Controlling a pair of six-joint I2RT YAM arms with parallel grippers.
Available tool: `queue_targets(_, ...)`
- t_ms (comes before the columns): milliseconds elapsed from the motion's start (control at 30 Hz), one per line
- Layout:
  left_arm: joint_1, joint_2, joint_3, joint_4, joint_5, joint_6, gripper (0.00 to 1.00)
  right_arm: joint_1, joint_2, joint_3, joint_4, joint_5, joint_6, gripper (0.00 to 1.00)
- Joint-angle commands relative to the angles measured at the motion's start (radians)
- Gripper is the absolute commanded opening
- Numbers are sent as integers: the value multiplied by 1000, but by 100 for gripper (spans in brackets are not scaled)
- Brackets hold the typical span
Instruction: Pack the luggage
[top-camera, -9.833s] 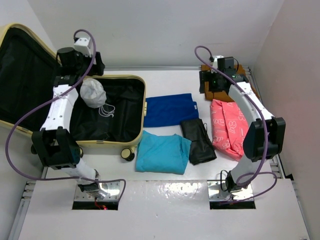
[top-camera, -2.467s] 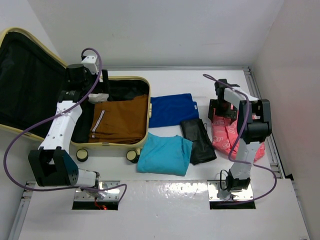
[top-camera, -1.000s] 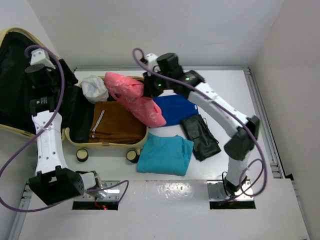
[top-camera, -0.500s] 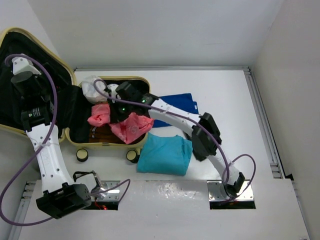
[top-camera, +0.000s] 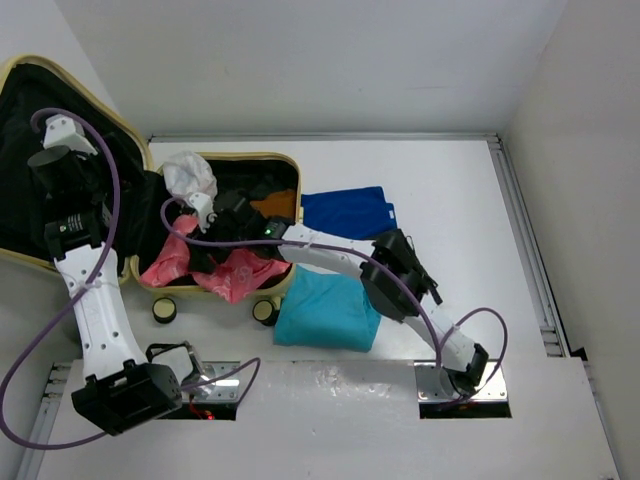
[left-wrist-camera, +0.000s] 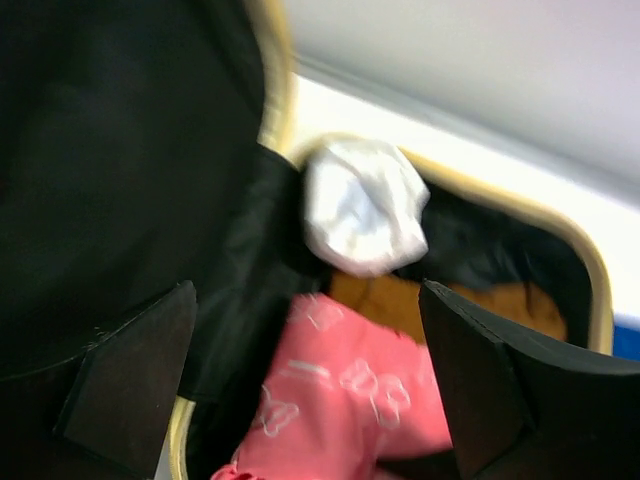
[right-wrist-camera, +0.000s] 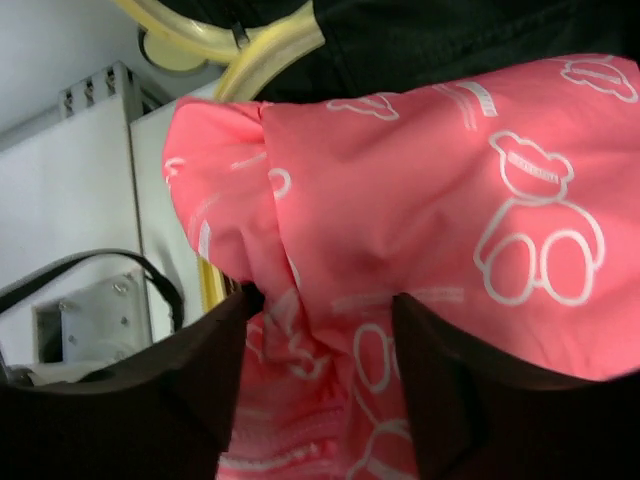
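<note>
The pale yellow luggage (top-camera: 250, 157) lies open at the left, its black-lined lid (top-camera: 25, 160) raised. Inside are a white drawstring bag (top-camera: 190, 172), a brown garment (top-camera: 282, 203) and a pink bear-print garment (top-camera: 235, 272) that spills over the front rim. My right gripper (top-camera: 200, 250) reaches across into the case. Its jaws stand apart, with bunched pink garment (right-wrist-camera: 450, 170) lying loose between the fingers (right-wrist-camera: 190, 390). My left gripper (top-camera: 75, 175) hovers by the lid, open and empty (left-wrist-camera: 307, 290), looking down at the white bag (left-wrist-camera: 362, 205) and the pink garment (left-wrist-camera: 350, 400).
On the table right of the case lie a folded dark blue cloth (top-camera: 345, 212) and a teal cloth (top-camera: 325, 310). A black item (top-camera: 412, 262) is partly hidden under the right arm. The case's wheels (top-camera: 264, 312) face the near edge. A rail (top-camera: 525, 240) runs along the right side.
My right gripper has moved left and nearer inside the case and its jaws have parted. The pink garment has spread lower over the front rim. The left gripper has shifted slightly.
</note>
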Motion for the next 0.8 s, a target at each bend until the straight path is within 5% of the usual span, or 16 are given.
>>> queue_targets(0, 20, 17, -7, -52, 270, 116, 98, -33, -101, -54, 67, -19, -50, 64)
queue_targets(100, 31, 48, -27, -98, 519, 210, 95, -83, -286, -135, 73, -30, 5, 74)
queue_targets(300, -29, 170, -59, -178, 539, 308, 90, -238, -482, -238, -154, -31, 179, 78)
queue_targets(467, -133, 263, -82, -198, 401, 308, 90, -336, -435, -223, -469, -60, 216, 78)
queue_targets(767, -230, 416, -91, -207, 104, 210, 88, -436, -352, -312, -504, -203, 251, 78)
